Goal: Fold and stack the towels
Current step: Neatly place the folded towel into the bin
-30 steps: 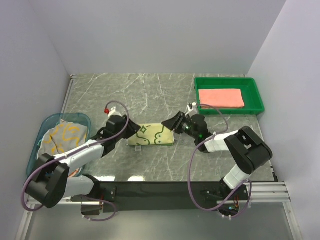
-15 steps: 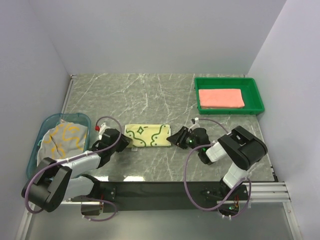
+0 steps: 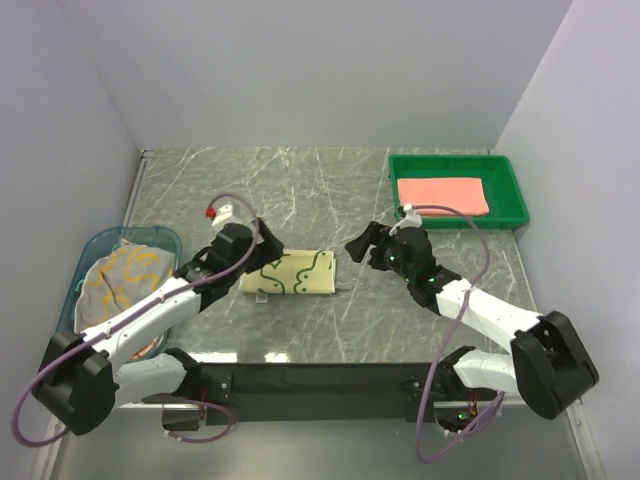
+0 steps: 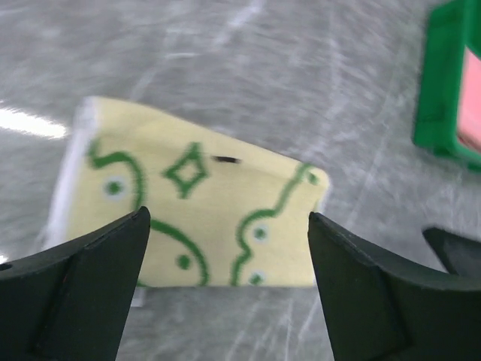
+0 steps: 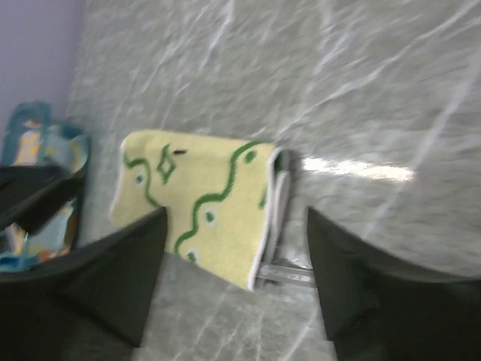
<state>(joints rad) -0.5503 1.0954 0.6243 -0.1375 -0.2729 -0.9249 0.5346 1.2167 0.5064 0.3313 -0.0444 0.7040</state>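
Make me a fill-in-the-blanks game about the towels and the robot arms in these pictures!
1. The pink towel lies in the ____ tray.
2. The crumpled cream towel sits in the ____ basket.
3. The left end effector and the right end effector are both ____, holding nothing.
4. Between them on the table, the folded towel is ____ with green squiggles.

Missing words: green, blue, open, yellow.
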